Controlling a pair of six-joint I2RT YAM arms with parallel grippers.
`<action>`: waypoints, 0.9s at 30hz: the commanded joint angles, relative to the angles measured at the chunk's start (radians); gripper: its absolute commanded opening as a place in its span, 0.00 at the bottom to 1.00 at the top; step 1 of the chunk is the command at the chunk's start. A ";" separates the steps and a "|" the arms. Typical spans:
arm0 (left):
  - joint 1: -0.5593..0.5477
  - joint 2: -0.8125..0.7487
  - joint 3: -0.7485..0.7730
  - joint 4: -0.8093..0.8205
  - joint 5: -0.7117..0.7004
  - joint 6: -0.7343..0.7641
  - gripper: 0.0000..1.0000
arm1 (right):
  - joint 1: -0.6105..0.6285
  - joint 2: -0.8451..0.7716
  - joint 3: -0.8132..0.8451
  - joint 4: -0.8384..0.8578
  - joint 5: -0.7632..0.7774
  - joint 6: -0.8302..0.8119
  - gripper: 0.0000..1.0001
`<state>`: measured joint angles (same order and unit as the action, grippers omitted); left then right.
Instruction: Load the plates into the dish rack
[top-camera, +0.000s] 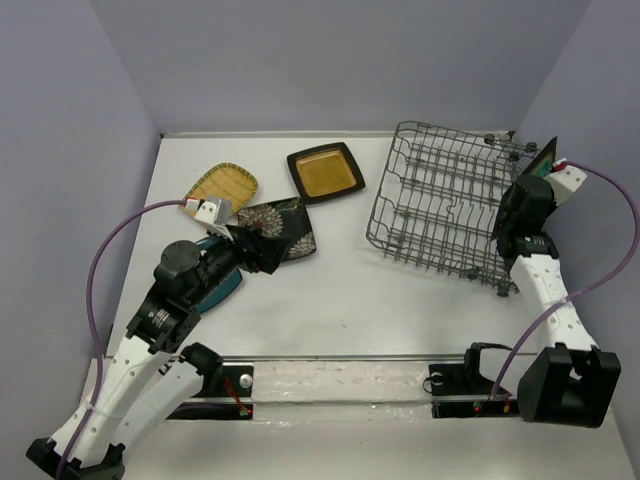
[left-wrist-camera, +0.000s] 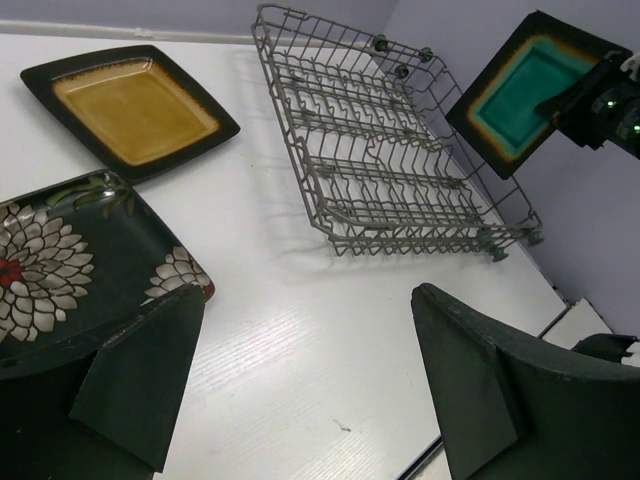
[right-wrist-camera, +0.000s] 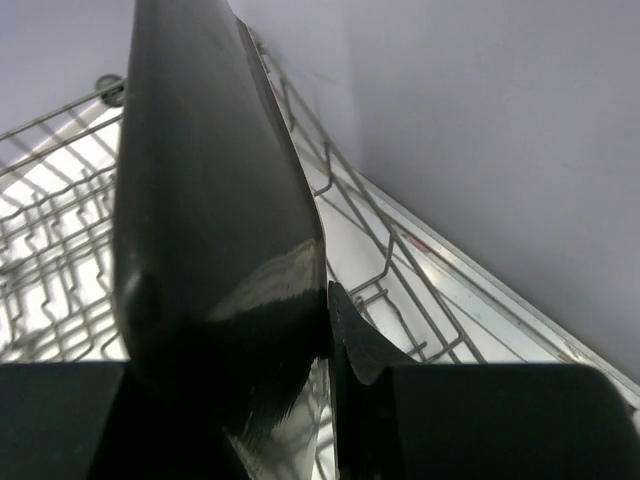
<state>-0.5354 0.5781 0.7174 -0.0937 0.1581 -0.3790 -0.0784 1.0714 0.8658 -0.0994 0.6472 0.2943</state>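
1. Our right hand is clamped on the edge of the teal plate with brown rim, which hangs upright in the air above the right end of the dish rack.
2. Our left hand is spread wide and grips nothing. Its fingers are high above the table.
3. Left of the rack, flat on the surface, lie the amber plate and the yellow-tan gridded plate. The dark teal plate lies partly under our left arm.

The grey wire dish rack stands right rear on the white table. Left of it lies the amber dark-rimmed plate; before that, the black floral plate; farther left, the yellow-tan gridded plate.
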 joint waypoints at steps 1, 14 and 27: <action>-0.034 -0.032 0.002 0.042 -0.009 0.043 0.96 | -0.070 0.013 -0.017 0.429 -0.003 0.036 0.07; -0.130 -0.075 0.013 0.008 -0.097 0.072 0.96 | -0.173 0.203 -0.008 0.630 -0.252 -0.216 0.07; -0.166 -0.081 0.014 0.000 -0.135 0.086 0.96 | -0.173 0.283 -0.045 0.690 -0.278 -0.262 0.07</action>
<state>-0.6918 0.5022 0.7174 -0.1253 0.0437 -0.3145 -0.2504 1.3800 0.7998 0.2764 0.3477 0.0345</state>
